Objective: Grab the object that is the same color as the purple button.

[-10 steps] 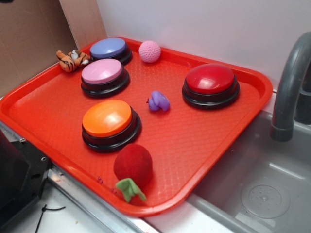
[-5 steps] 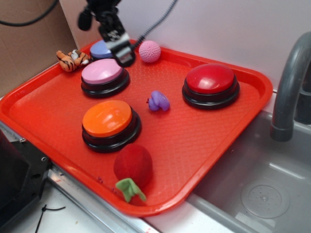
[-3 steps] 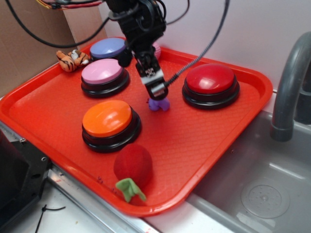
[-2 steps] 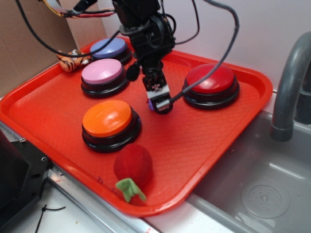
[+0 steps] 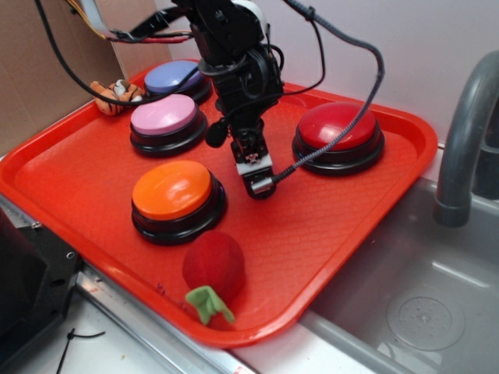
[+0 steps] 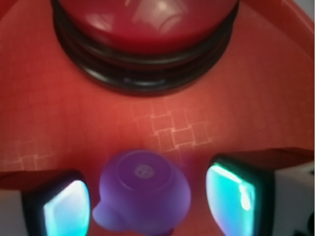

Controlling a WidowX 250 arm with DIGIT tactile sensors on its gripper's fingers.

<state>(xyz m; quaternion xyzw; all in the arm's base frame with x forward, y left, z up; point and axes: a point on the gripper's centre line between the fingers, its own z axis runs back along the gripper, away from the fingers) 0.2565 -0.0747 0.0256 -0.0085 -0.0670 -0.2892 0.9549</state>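
In the wrist view the small violet-purple object (image 6: 142,196) lies on the red tray (image 6: 49,123) between my two fingers. The left pad (image 6: 66,209) and right pad (image 6: 229,196) stand on either side of it, each with a narrow gap. My gripper (image 6: 147,201) is open around the object. From outside, the gripper (image 5: 258,184) is down at the tray's middle and hides the object. The purple button (image 5: 175,76), lavender-topped on a black base, sits at the tray's back left, behind the arm.
The red button (image 5: 337,126) stands just right of the gripper and fills the top of the wrist view (image 6: 142,19). A pink button (image 5: 164,115), an orange button (image 5: 171,189) and a red fuzzy ball (image 5: 214,263) lie to the left and front. A grey sink (image 5: 421,296) is at the right.
The arm came in from the back left, crossed to the tray's middle and dropped over the purple object, whose sides the fingers now flank. Nothing else moved.
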